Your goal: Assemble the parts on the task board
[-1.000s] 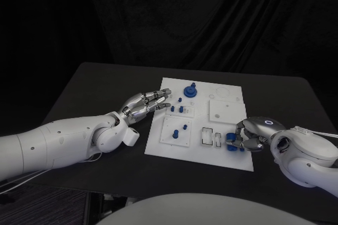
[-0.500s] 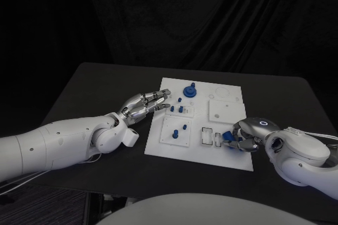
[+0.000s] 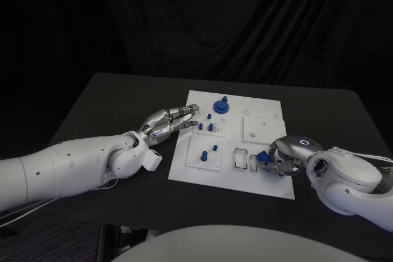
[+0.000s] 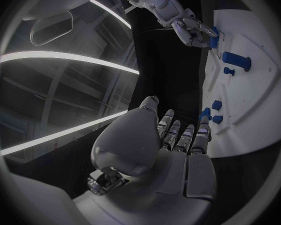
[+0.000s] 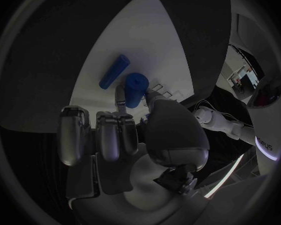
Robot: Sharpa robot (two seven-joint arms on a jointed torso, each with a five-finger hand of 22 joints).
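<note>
The task board (image 3: 263, 182), a white plate, lay in the middle of the black worktop (image 3: 107, 103), and all places below are given relative to this board. The right robot hand (image 3: 276, 161) was at the board's near right corner, over its surface, and it pinched a small blue part (image 3: 263, 156) between the thumb and a finger; in the right wrist view the same blue part (image 5: 136, 88) stood at the fingertips (image 5: 120, 96), and a blue cylinder (image 5: 114, 71) lay flat on the board just beside it. The left robot hand (image 3: 170, 121) was at the board's left edge, about halfway along it, with the fingers stretched out and apart and nothing held in them; the fingertips (image 3: 190, 108) reached just over the edge of the board. A large blue knob (image 3: 221, 105) stood upright near the far edge of the board, towards the middle. Some small blue pegs (image 3: 209, 127) stood in the left part of the board, just beside the left fingertips, and another blue peg (image 3: 204, 156) stood in a square plate nearer to the board's near edge.
</note>
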